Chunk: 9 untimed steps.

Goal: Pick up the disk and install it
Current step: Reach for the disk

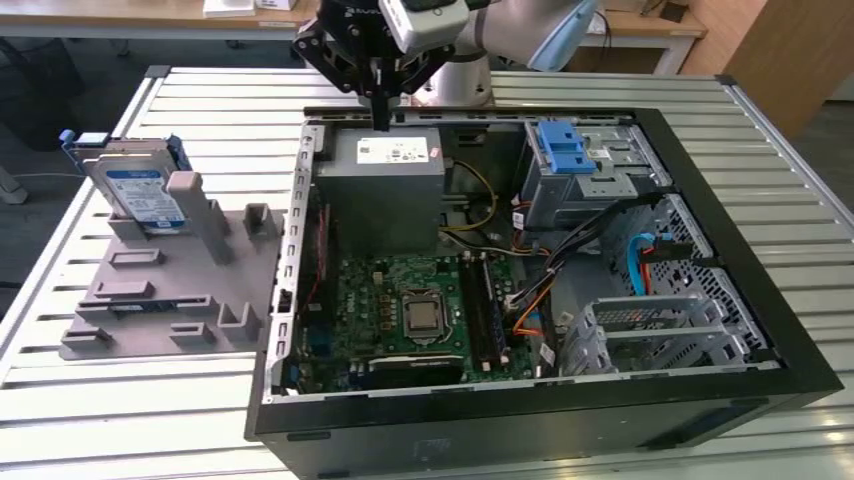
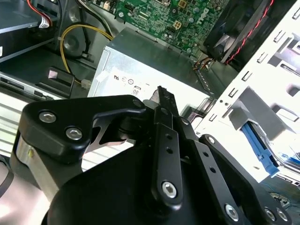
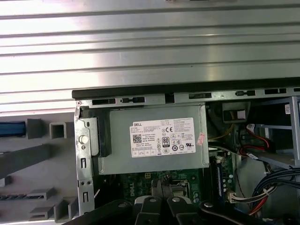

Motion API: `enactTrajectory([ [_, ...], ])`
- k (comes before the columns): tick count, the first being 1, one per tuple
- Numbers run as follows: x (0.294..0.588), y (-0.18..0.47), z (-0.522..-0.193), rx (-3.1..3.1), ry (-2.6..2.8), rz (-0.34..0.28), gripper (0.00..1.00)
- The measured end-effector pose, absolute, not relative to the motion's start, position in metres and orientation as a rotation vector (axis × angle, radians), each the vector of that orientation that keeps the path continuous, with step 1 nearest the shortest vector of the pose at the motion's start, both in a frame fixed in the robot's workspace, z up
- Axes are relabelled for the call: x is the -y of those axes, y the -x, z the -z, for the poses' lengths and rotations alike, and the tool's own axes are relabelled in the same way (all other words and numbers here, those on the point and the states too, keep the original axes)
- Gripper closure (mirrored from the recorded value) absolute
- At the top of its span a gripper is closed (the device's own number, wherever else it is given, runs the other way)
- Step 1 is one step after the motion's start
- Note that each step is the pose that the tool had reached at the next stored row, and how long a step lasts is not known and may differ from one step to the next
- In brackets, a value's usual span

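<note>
My hand (image 1: 383,118), its black fingers clenched together and holding nothing, hangs over one edge of an open computer case (image 1: 747,300), just above a grey metal box (image 1: 380,195) inside it. The disk (image 1: 140,195) stands on edge in a grey stand (image 1: 160,290) on the slatted tabletop (image 1: 134,400), to the exterior view's left of the case and well apart from my hand. I judge the pick-up not yet begun: the disk sits untouched. Standing upright, it would need a grip across its thin body. The disk bears a blue-and-white label. The grey box bears a white sticker (image 3: 161,137) of small print and symbols, plain in the first wrist view.
</note>
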<state>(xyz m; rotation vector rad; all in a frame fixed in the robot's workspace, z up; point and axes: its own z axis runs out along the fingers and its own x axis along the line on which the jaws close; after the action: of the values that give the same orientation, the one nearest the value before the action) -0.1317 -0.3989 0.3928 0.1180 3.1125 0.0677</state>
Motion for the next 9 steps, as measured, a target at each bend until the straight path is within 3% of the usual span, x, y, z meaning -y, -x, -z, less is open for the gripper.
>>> enactTrajectory([
  [9,0.3988,0.1367,-0.3923,-3.113,-0.118,-0.068,0.89],
])
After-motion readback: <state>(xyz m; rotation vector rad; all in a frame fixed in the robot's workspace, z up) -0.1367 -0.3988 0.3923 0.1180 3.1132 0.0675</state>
